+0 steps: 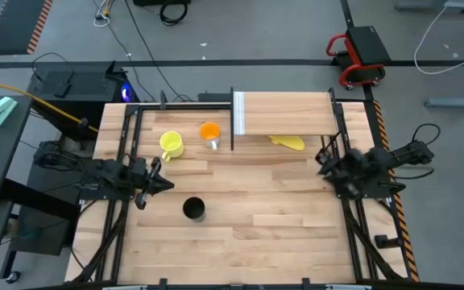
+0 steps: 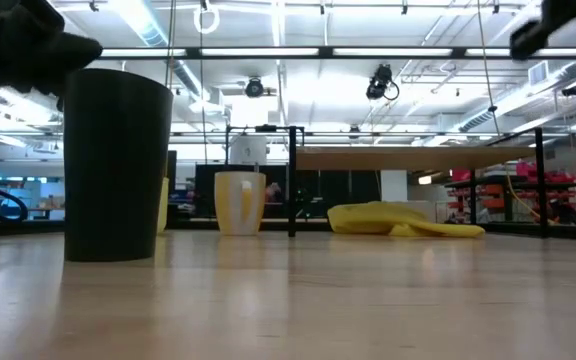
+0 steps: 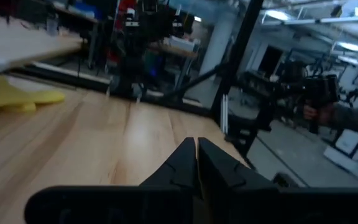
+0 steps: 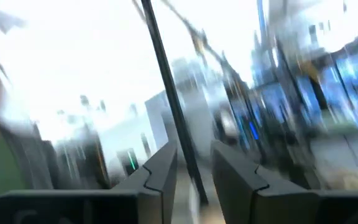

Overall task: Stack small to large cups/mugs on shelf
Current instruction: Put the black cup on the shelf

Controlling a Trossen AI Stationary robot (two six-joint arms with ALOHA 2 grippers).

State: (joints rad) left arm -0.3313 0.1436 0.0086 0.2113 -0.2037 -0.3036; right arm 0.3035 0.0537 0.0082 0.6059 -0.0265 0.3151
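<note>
A tall black cup (image 1: 194,209) stands upright on the tabletop at the near left; it looms large in the low view (image 2: 116,165). A yellow mug (image 1: 171,143) and an orange cup (image 1: 209,133) stand upright farther back, left of the shelf (image 1: 284,113). The shelf is a raised light-wood board with a white end panel (image 1: 238,114), and nothing stands on it. My left gripper (image 1: 163,184) is shut and empty, just left of the black cup; the left wrist view (image 3: 196,149) shows its fingertips together. My right gripper (image 1: 325,161) is open and empty (image 4: 194,155) at the table's right, near the shelf's right posts.
A flat yellow banana-like thing (image 1: 288,142) lies on the tabletop under the shelf's near edge, also in the low view (image 2: 403,220). Thin black posts (image 2: 293,180) hold up the shelf board (image 2: 418,157). Bare tabletop (image 1: 280,209) stretches between the two arms.
</note>
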